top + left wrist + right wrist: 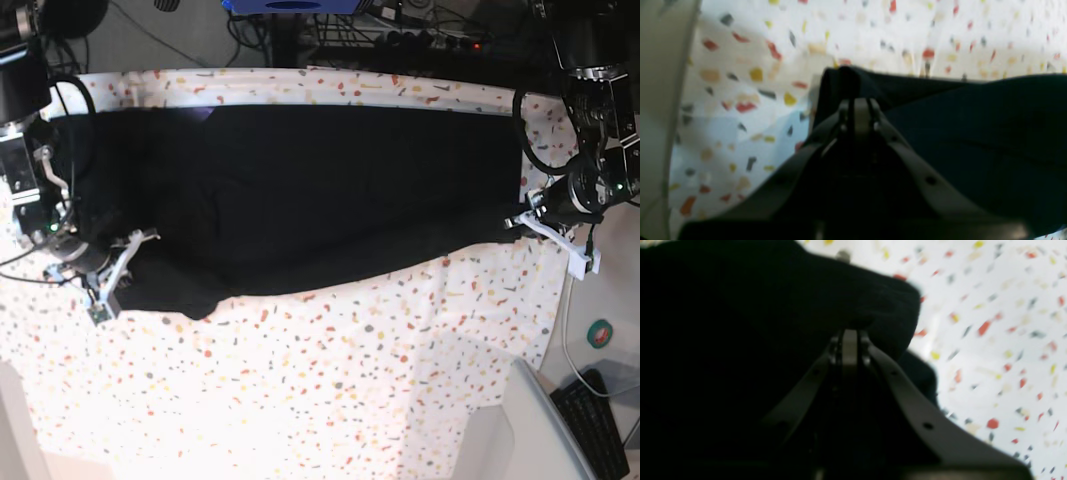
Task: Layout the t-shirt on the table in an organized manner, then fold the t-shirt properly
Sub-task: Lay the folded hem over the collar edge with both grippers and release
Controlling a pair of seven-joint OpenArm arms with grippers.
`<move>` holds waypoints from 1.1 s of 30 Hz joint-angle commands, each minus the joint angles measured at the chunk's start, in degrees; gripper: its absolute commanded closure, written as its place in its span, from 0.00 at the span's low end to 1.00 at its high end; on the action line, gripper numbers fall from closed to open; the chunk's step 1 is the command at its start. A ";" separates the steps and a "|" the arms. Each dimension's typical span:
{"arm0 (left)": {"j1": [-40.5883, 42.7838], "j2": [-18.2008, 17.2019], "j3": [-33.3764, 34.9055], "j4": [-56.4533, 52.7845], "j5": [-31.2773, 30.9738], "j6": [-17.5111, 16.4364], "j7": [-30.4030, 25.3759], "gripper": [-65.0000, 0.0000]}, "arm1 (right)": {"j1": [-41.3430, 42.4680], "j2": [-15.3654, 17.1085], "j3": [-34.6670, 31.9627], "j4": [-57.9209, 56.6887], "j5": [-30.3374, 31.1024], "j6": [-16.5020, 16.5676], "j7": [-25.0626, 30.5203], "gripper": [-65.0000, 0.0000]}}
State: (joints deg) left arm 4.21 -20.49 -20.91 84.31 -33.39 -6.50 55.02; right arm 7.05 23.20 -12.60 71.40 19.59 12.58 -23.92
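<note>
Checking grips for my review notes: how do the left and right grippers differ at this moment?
The left gripper pinches the t-shirt at its end by the table's right side in the base view; the right gripper pinches the opposite end. Both are shut on black fabric.

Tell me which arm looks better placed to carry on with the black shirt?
Probably neither alone: the left fingers and right fingers are each shut on an opposite end of the black fabric t-shirt, stretched across the white speckled table. They likely move together.
</note>
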 commanded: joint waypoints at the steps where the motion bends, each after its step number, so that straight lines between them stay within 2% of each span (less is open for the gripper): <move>1: -0.30 -1.27 -0.41 1.18 -0.42 -0.49 -0.91 1.00 | -0.24 1.02 0.78 1.79 0.32 0.12 1.11 1.00; 6: 0.67 -2.06 -0.76 0.65 -0.33 -0.49 -1.00 1.00 | -6.83 0.49 9.13 5.75 0.32 0.12 -2.50 1.00; 10: 0.23 -2.50 -0.41 0.65 -0.33 -0.49 -1.00 1.00 | -10.79 0.40 11.77 10.05 0.32 0.12 -5.48 1.00; 20: 0.67 -2.23 -0.32 0.65 -0.24 -0.49 -1.09 1.00 | -13.60 -4.43 11.77 10.58 0.32 -0.40 -6.63 1.00; 25: 1.55 -2.41 -0.32 0.65 -0.24 -0.49 -1.53 1.00 | -13.86 -5.22 11.77 10.76 0.32 -0.49 -6.63 1.00; 28: 2.43 -2.41 -0.32 -0.58 0.20 -0.49 -4.87 1.00 | -13.86 -5.22 11.77 10.49 0.32 -0.49 -6.63 1.00; 33: 2.34 -1.97 3.63 -3.65 8.38 -0.49 -6.01 1.00 | -13.86 -5.14 11.77 10.41 0.23 -0.49 -6.63 1.00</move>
State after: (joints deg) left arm 7.40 -21.67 -16.99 79.57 -24.60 -6.50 50.04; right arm -7.40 17.30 -1.21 80.99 19.49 12.45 -31.51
